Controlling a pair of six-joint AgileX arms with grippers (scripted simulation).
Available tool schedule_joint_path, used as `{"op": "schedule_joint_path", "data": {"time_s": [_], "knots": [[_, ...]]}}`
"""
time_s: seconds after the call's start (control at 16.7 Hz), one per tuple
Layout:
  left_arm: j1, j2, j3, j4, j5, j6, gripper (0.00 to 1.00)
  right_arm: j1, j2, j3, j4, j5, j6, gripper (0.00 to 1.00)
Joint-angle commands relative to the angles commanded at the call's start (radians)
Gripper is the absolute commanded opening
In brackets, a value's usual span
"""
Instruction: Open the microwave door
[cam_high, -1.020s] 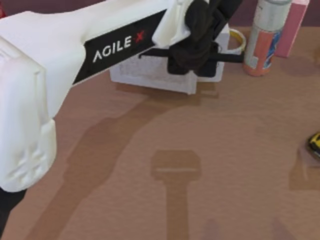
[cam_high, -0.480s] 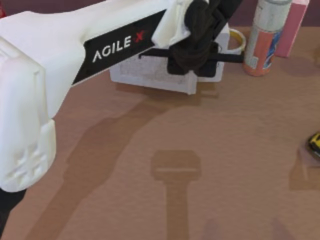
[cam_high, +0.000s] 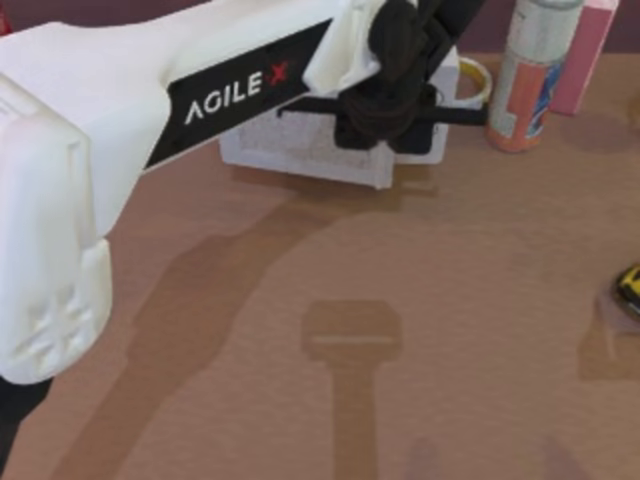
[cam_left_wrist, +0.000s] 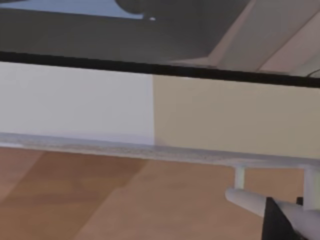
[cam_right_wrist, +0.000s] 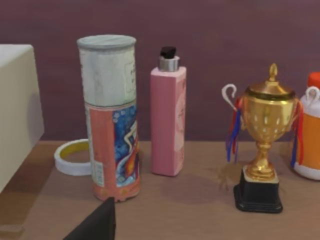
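The white microwave (cam_high: 447, 72) stands at the table's back, mostly under my left arm. Its door (cam_high: 290, 140) with the grey speckled window faces the table's front. My left gripper (cam_high: 385, 105) is at the door's right edge. In the left wrist view the door (cam_left_wrist: 150, 150) appears edge-on, and its slim white handle (cam_left_wrist: 245, 199) stands off it on posts. My left gripper (cam_left_wrist: 292, 215) is shut on that handle, with a dark fingertip (cam_left_wrist: 277, 225) across it. My right arm is out of the top view; only one dark fingertip (cam_right_wrist: 97, 225) shows, low over the table.
Right of the microwave stand a silver-orange can (cam_high: 525, 75), a pink bottle (cam_high: 585, 50) and a white-yellow ring (cam_high: 475, 80). The right wrist view adds a gold trophy (cam_right_wrist: 262, 150) and an orange-white jar (cam_right_wrist: 310, 130). A yellow toy (cam_high: 630, 285) lies at the table's right edge.
My left gripper's wrist has shifted very slightly at the door's edge. The door and the other things look unmoved.
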Motion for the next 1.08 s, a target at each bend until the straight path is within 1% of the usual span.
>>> {"op": "schedule_joint_path", "data": {"time_s": [0.24, 0.54, 1.08], "knots": [[-0.008, 0.001, -0.002, 0.004, 0.008, -0.003, 0.00, 0.000, 0.000, 0.000, 0.000, 0.000, 0.000, 1.00], [0.003, -0.047, -0.078, 0.043, 0.021, 0.042, 0.00, 0.000, 0.000, 0.000, 0.000, 0.000, 0.000, 1.00], [0.003, -0.051, -0.084, 0.046, 0.022, 0.047, 0.00, 0.000, 0.000, 0.000, 0.000, 0.000, 0.000, 1.00]]}}
